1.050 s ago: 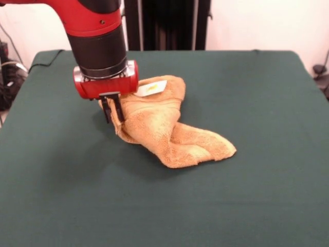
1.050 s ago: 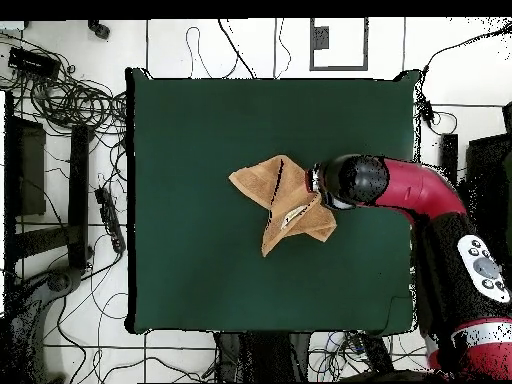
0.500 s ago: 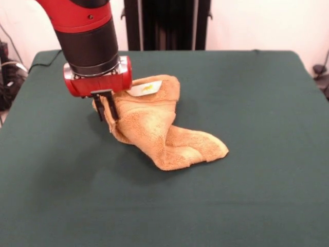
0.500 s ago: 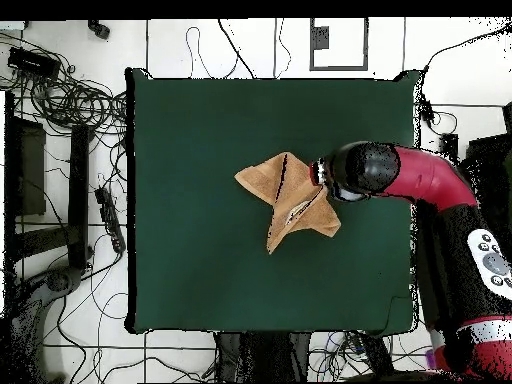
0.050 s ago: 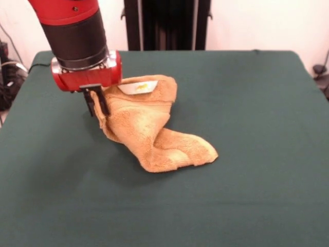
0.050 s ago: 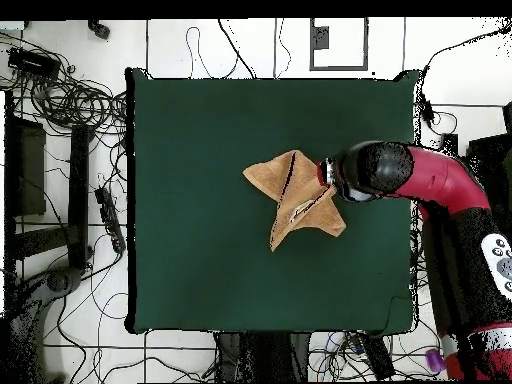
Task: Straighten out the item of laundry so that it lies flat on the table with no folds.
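Front view: gripper (image 5: pixel 96 105) pinched narrow on one corner of terry towel (image 5: pixel 149 134), bunched mid-table (image 5: pixel 267 113); rest drags folded. Risk: thick pile slips free, or folds travel along unflattened

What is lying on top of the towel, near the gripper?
A small white label lies on the raised part of the towel, beside the gripper, which is shut on the towel's edge. Under the crumpled folds only green table shows around; whatever the folds cover is hidden.
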Tool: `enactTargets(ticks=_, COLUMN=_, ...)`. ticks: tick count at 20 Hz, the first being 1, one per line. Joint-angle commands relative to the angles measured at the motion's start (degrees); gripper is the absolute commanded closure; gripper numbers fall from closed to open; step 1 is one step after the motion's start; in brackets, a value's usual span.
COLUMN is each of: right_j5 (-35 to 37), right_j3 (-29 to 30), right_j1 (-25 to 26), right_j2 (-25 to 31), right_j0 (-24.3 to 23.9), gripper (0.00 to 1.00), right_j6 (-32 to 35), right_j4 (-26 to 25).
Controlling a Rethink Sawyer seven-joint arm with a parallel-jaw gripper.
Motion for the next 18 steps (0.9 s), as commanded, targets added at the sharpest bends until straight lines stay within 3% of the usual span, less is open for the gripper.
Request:
enactTargets(ticks=1, right_j5=2.3, right_j3=7.9, right_j1=-3.8, right_j2=5.1, right_j0=1.0, gripper=1.00, right_j6=-11.0, right_j4=-1.6)
enactTargets(ticks=6, right_j5=-0.4, right_j3=12.3, right_j1=-7.3, right_j2=4.6, right_j0=0.6, gripper=1.00, right_j6=-7.6, right_j4=-1.2)
enactTargets(ticks=18, right_j5=-4.1, right_j3=16.4, right_j1=-10.0, right_j2=3.6, right_j0=0.8, gripper=1.00, right_j6=-2.8, right_j4=-1.0)
